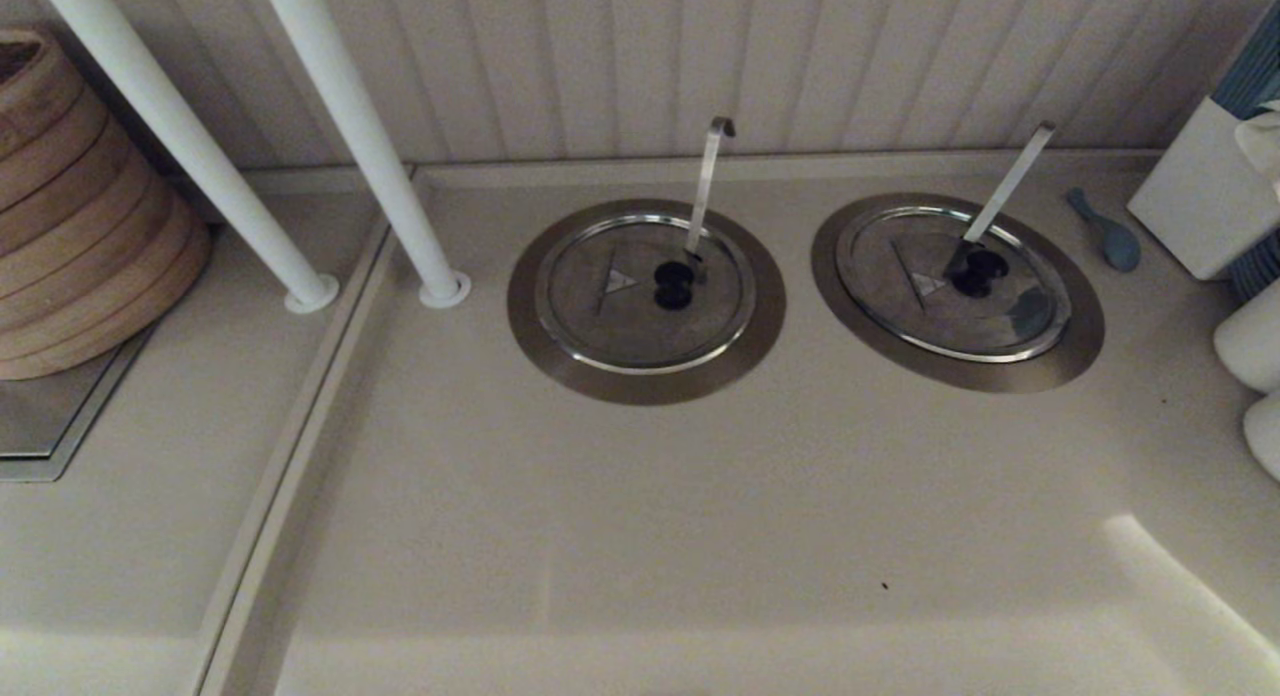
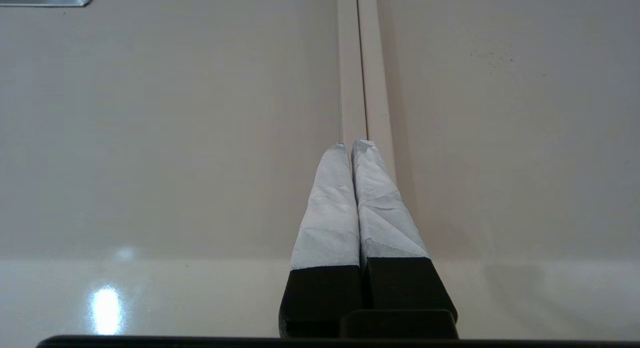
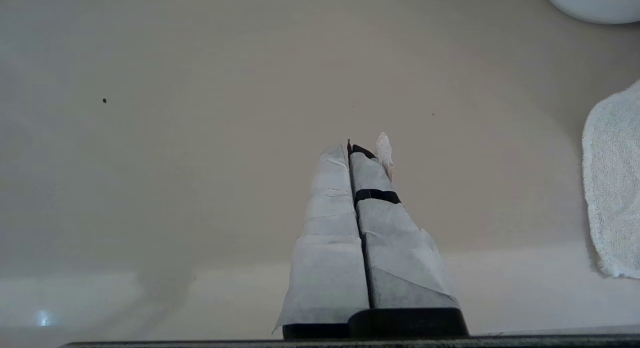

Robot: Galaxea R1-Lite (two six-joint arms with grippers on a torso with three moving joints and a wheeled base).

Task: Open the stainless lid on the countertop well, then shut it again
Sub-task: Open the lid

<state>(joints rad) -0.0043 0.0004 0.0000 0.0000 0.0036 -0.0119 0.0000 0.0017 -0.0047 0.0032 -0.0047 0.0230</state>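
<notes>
The stainless lid [image 1: 960, 296] lies flat and shut on the countertop well [image 1: 1075, 351] at the right of the head view. It carries a black centre knob [image 1: 979, 273], a triangle mark and a bluish patch near its rim. A straight-tipped utensil handle [image 1: 1012, 179] leans up out of it. Neither arm shows in the head view. My left gripper [image 2: 351, 144] is shut and empty above a seam in the counter. My right gripper [image 3: 348, 149] is shut and empty over bare counter.
A twin lid [image 1: 645, 291] with a hook-tipped handle [image 1: 708, 176] sits left of the task lid. Two white poles [image 1: 360, 136] and stacked bamboo steamers [image 1: 70, 206] stand far left. A blue spoon [image 1: 1105, 231], a white box [image 1: 1200, 201] and a white cloth [image 3: 612, 183] crowd the right.
</notes>
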